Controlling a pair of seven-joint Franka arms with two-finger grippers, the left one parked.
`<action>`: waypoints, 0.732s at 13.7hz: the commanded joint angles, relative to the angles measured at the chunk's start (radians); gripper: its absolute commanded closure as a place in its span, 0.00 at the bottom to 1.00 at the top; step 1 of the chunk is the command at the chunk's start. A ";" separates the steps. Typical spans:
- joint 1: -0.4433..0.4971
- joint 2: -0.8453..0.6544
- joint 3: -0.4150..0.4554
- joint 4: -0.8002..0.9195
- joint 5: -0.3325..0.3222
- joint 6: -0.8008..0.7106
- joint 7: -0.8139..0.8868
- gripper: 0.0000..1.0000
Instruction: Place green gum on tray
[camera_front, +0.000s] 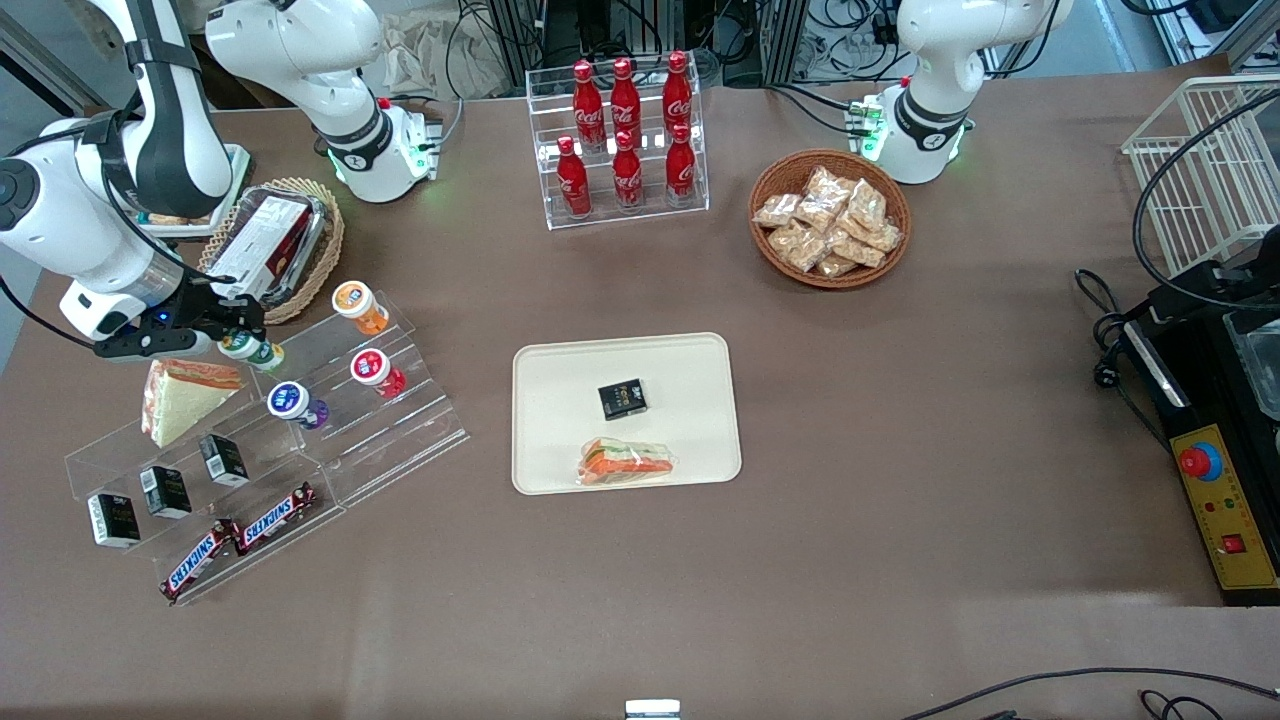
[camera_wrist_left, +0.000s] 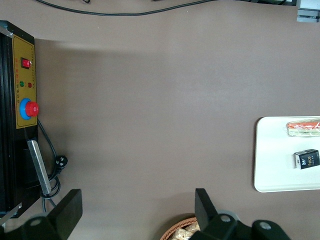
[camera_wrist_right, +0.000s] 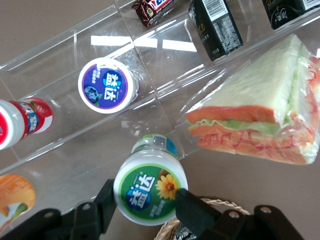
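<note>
- Now we have our gripper (camera_wrist_right: 145, 207) at the clear stepped display rack (camera_front: 330, 420) toward the working arm's end of the table, its two fingers (camera_wrist_right: 197, 212) set on either side of the green gum (camera_wrist_right: 150, 192).
- Seen from the wrist, the fingers flank the bottle's white lid closely; we judge them closed on it or all but closed (real contact cannot be confirmed).
- From the front, the green gum (camera_front: 250, 349) sits at the rack's upper step, just beside the wrapped sandwich (camera_front: 185, 398), with the orange bottle (camera_front: 359, 306), the red bottle (camera_front: 377, 372) and the purple bottle (camera_front: 296, 403) on the steps near it.
- Its long axis runs roughly along the line of the wrist camera, lid toward the gripper (camera_front: 215, 325), so the grip is across the lid's width.
- What the coming move turns on: the tray (camera_front: 540, 470) lies well apart, toward the parked arm's end and somewhat nearer the front camera than the bottle.
- On the tray already sit a black box (camera_front: 622, 398) and a second wrapped sandwich (camera_front: 627, 462); we reckon its bare part farther from the camera is the likeliest landing spot.
</note>
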 joint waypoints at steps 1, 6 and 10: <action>0.001 0.011 -0.004 -0.012 0.020 0.025 -0.014 0.55; 0.005 0.020 -0.004 0.010 0.047 0.008 -0.001 0.00; 0.019 0.019 0.007 0.233 0.056 -0.283 0.005 0.00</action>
